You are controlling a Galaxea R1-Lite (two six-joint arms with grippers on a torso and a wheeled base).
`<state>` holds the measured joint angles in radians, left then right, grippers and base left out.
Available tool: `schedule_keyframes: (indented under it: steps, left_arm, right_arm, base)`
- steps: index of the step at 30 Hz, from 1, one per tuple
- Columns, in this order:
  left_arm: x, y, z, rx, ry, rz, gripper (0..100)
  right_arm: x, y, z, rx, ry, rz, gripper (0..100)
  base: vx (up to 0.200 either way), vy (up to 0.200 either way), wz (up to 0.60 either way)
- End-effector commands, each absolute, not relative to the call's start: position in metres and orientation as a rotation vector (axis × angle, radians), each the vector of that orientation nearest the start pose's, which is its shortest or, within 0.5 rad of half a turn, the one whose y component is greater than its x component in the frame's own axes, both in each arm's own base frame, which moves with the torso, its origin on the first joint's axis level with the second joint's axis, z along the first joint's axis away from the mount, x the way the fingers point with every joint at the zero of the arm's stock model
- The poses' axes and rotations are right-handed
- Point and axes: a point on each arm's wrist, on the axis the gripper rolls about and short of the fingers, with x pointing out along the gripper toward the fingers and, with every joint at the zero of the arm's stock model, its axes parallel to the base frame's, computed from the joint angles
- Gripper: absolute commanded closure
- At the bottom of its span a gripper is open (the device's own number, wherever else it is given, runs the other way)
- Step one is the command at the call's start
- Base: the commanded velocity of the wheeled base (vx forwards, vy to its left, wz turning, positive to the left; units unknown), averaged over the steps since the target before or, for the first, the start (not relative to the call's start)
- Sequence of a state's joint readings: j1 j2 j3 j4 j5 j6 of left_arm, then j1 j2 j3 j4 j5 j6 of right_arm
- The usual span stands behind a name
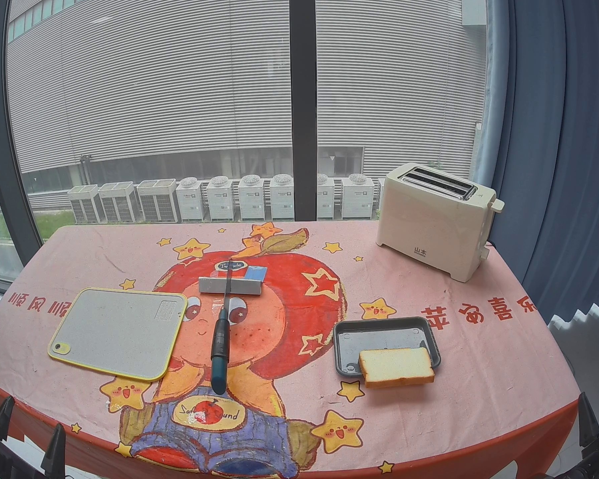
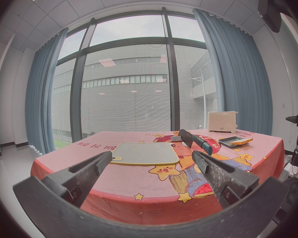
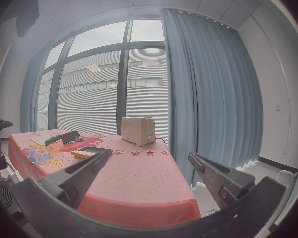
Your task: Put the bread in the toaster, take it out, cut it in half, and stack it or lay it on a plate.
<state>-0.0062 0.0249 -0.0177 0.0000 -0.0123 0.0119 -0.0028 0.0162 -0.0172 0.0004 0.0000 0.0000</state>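
Bread point(image 1: 397, 366) lies on the tray's point(image 1: 379, 330) near rim on the bench point(image 1: 486, 367), toaster point(image 1: 436, 219) behind. Your right fingers point(image 3: 86, 170) and left fingers point(image 2: 86, 172) are spread wide, empty; close the right ones gently across its crusts.

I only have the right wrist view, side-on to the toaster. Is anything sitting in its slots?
Observer: No. From the head view, both slots of the toaster look empty.
Operator: Is the bread lying flat inside the tray?
Observer: Not quite. The bread lies across the near rim of the tray, partly outside it.
Operator: And the left gripper?
Observer: The left gripper is open and holds nothing.
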Motion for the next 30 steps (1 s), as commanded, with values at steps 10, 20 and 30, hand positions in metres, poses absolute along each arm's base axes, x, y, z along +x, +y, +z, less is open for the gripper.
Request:
schedule_keyframes:
  steps: [10,20,30]
  left_arm:
    - [-0.021,-0.0001,0.0764,0.012,0.023,-0.019,0]
    - [-0.021,-0.0001,0.0764,0.012,0.023,-0.019,0]
    - [-0.0211,-0.0002,0.0764,0.012,0.023,-0.02,0]
  right_arm:
    - [-0.0223,0.0001,0.0755,-0.011,0.008,-0.003,0]
    - [-0.0223,-0.0002,0.0756,-0.012,0.006,-0.014,0]
    - [-0.0223,-0.0002,0.0759,-0.012,0.003,-0.017,0]
  base:
    - [0.0,0.0,0.0]
    - [0.0,0.0,0.0]
    - [0.0,0.0,0.0]
